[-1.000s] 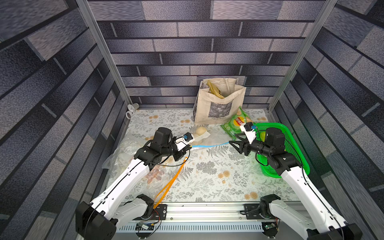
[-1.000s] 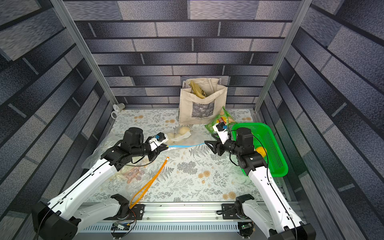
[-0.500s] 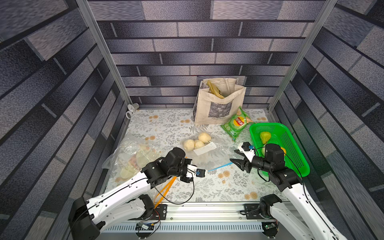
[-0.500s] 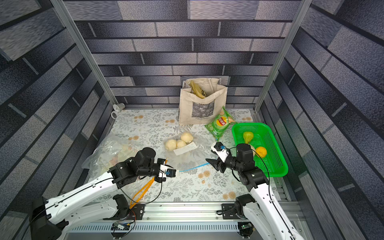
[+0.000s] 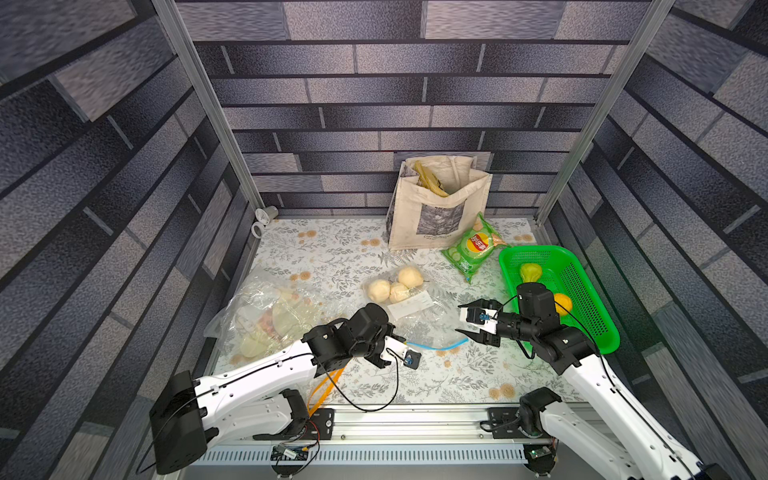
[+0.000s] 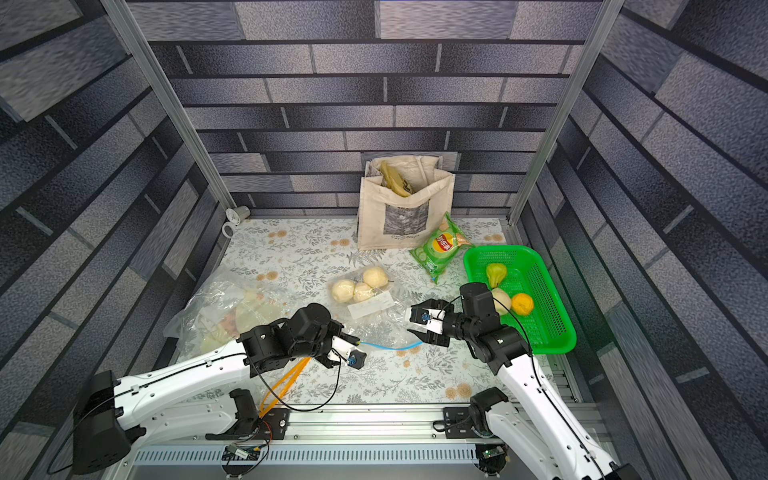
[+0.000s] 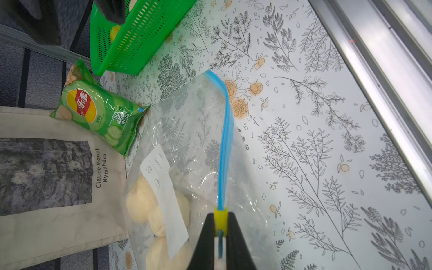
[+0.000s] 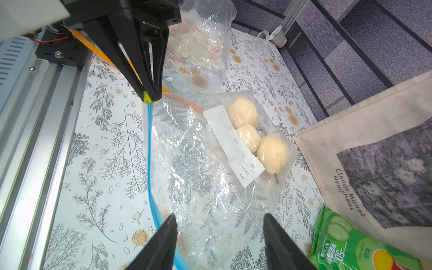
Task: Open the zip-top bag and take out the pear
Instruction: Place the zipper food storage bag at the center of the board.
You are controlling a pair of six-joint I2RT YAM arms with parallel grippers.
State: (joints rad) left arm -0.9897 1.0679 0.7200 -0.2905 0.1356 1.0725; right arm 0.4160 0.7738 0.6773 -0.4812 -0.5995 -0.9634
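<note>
Zip-top bag (image 5: 419,320) is laid on the tabletop (image 5: 332,249), its blue zip edge (image 7: 225,140) turned toward the front rail (image 8: 35,117), with bare tabletop between. Its yellow slider (image 7: 221,216) is clenched by the left claw (image 7: 221,218). The right claw (image 8: 219,218) is held released at the zip's other end. Three pale pears (image 8: 272,152) are seen inside.

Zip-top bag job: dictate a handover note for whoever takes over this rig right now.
Left gripper: shut on the yellow slider at one end of the blue zip strip.
Right gripper: open, jaws spread at the strip's other end, holding nothing.
Zip-top bag: lying on the table between the arms, with three pale pears inside at the end away from the strip.
Done: slider gripped. Whether the zip is open anywhere cannot be told.
Left: open the bag fully, then reach in and take out a pear.
</note>
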